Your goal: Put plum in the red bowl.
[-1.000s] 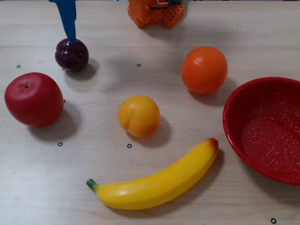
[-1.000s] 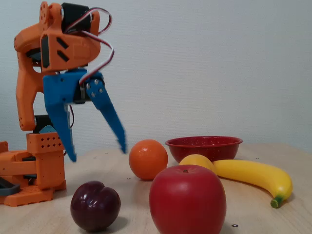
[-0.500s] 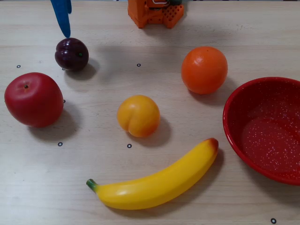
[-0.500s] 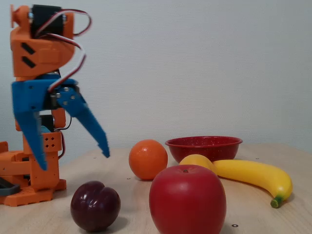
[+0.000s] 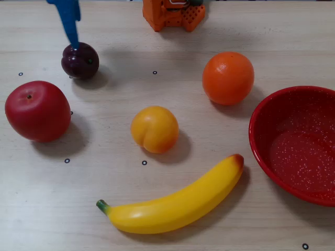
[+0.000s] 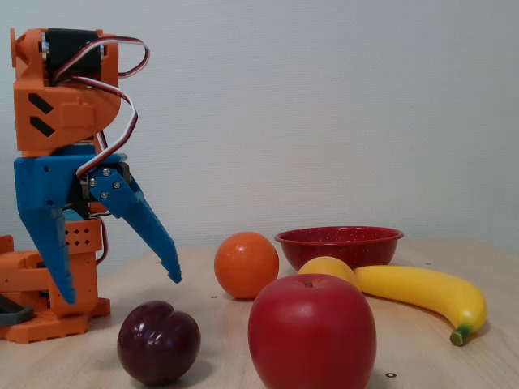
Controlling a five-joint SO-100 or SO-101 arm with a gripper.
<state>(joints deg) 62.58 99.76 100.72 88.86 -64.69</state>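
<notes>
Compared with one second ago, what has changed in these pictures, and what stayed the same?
The open gripper swung left in the fixed view, toward the arm's base, and now sits a little lower above the plum. Nothing was grasped or released. The plum, apple, orange, banana and red bowl did not move.

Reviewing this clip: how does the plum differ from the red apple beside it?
The plum is dark purple-maroon; the apple is bright red. The plum is clearly smaller than the apple. In the overhead view the plum lies nearer the arm's base, with a blue finger of the open gripper above it; the apple has nothing over it. Both are round, glossy and rest on the table.
</notes>
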